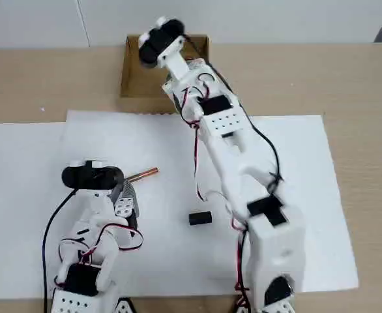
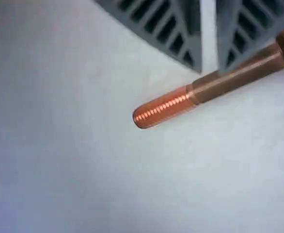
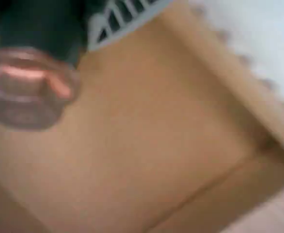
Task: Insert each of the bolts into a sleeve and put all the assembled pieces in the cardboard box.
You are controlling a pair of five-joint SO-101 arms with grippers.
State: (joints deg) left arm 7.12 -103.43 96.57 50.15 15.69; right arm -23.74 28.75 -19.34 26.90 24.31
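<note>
Left hand (image 2: pixel 209 67) is above the bolt (image 2: pixel 181 103) at near left, just over the paper (image 1: pixel 34 195). Right hand (image 3: pixel 76 34) holds a sleeved bolt (image 3: pixel 30 77) above the far cardboard box (image 1: pixel 131 79). Let go tilted, the piece could bounce out

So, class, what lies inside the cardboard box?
Bare floor shows beneath the black sleeve in the right gripper; from above, the arm hides part of the cardboard box.

Right arm (image 1: pixel 227 147) stretched far forward, wrist (image 1: pixel 160 44) tipped down, left arm (image 1: pixel 90 228) folded near its base, left gripper (image 2: pixel 210 72) low.
</note>
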